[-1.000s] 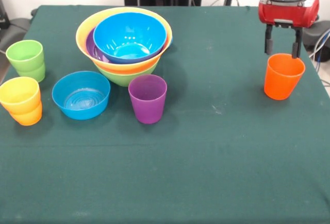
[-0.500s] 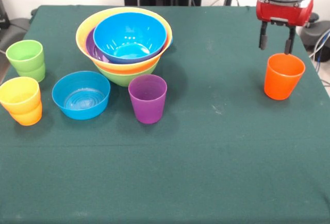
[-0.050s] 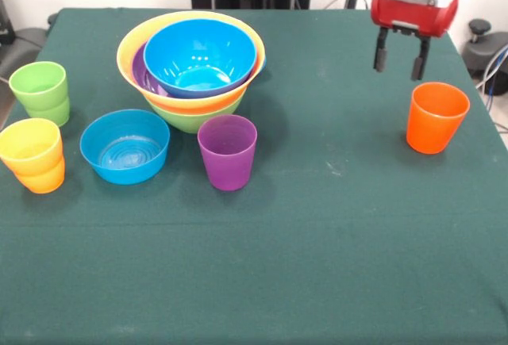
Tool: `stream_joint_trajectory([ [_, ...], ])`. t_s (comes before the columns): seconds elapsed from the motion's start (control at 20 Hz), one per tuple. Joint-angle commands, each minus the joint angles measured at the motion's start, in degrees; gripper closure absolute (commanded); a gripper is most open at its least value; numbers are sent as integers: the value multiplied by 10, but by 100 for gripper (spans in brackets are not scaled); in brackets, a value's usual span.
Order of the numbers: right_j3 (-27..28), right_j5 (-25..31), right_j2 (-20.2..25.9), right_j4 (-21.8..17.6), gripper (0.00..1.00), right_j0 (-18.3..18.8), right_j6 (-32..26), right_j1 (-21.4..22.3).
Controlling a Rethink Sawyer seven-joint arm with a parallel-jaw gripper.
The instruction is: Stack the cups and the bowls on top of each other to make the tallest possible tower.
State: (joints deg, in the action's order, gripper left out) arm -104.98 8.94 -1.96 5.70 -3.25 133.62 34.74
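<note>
**Pincer lifts clear of the orange cup**

The pincer (image 3: 399, 59) has risen and drifted away from the orange cup (image 3: 436, 117), fingers spread, holding nothing. The cup stands just below and beside it, near the counter (image 3: 317, 242) edge. The tower (image 3: 191, 67) sits well apart across open cloth; best to travel high and approach it from above.

The gripper (image 3: 399, 63) has lifted, apparently empty, off the orange cup (image 3: 436, 117).
</note>
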Motion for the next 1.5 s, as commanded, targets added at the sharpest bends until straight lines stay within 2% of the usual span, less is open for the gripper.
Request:
stream_joint_trajectory([
  [0.05,-13,85,-19,-30,0,-12,20,-16],
  [0.65,3,35,-53,-29,0,-50,31,-80],
  [0.7,1,17,-51,-30,0,-50,33,-83],
  [0.85,-22,-67,-7,-41,0,-21,41,-82],
  [0.9,-25,-77,-1,-43,0,-18,43,-82],
  [1.25,-24,-73,9,-30,0,-29,53,-79],
  [1.5,-36,-48,28,-15,0,-27,59,-46],
])
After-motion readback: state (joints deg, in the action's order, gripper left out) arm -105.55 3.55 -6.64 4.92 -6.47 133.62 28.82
